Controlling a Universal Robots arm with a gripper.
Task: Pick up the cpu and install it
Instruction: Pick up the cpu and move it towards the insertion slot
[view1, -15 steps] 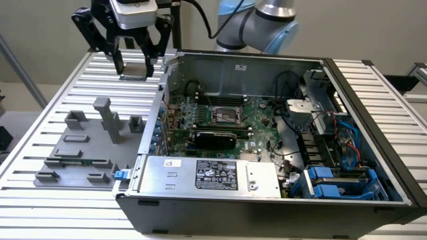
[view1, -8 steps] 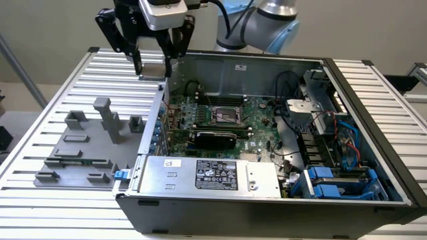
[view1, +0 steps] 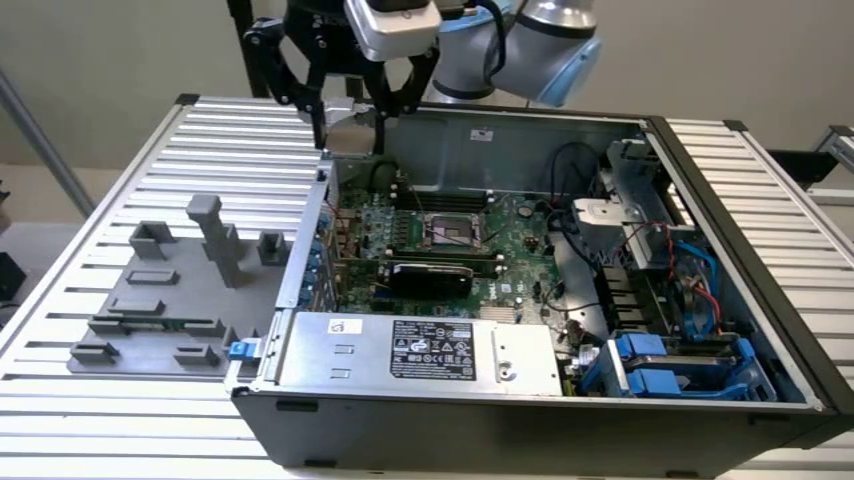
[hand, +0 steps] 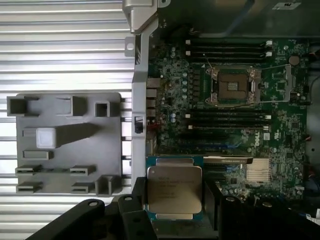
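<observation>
The cpu (hand: 174, 192), a small flat square with a silvery top and a pale rim, sits between my gripper's (hand: 174, 202) black fingers (hand: 136, 197), and the gripper is shut on it. In the exterior view the gripper (view1: 352, 128) hangs high over the back corner of the open computer case (view1: 534, 400) on the exterior view's left, with the cpu (view1: 350, 138) held well above the motherboard. The silvery socket frame (view1: 451, 232) lies on the green board, apart from the cpu. In the wrist view the socket frame (hand: 233, 86) stands open with its dark centre bare.
A grey plastic fixture (view1: 167, 290) with upright blocks lies on the ribbed table (view1: 94, 200) beside the case; the fixture (hand: 67, 145) also appears from the wrist. Inside the case are a power supply (view1: 414, 352), cables (view1: 641, 260) and blue drive brackets (view1: 667, 365).
</observation>
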